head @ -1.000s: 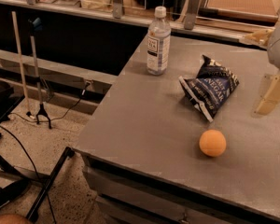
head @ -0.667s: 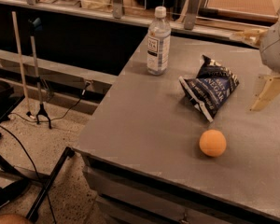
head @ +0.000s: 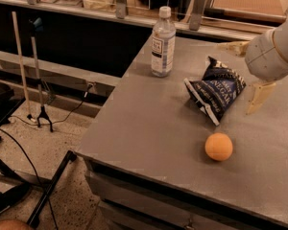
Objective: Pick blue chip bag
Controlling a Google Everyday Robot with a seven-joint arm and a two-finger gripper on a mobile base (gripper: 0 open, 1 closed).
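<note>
The blue chip bag (head: 215,91) lies crumpled on the grey table (head: 149,123), dark navy with white lettering and a white-edged seam toward the front. My gripper (head: 235,78) comes in from the right edge on a white arm (head: 273,51). It is open, with one cream finger (head: 234,47) behind the bag's far end and the other finger (head: 257,97) just right of the bag. It hovers at the bag's right side and holds nothing.
A clear plastic bottle (head: 162,43) stands upright at the table's back left, left of the bag. An orange ball (head: 219,146) lies in front of the bag. The table's left edge drops to the floor with stands (head: 38,80) and cables. A shelf rail (head: 134,16) runs behind.
My gripper has moved left, from the table's right edge toward the bag, so its fingers now stand around the bag's right end. Bag, bottle and ball have not moved.
</note>
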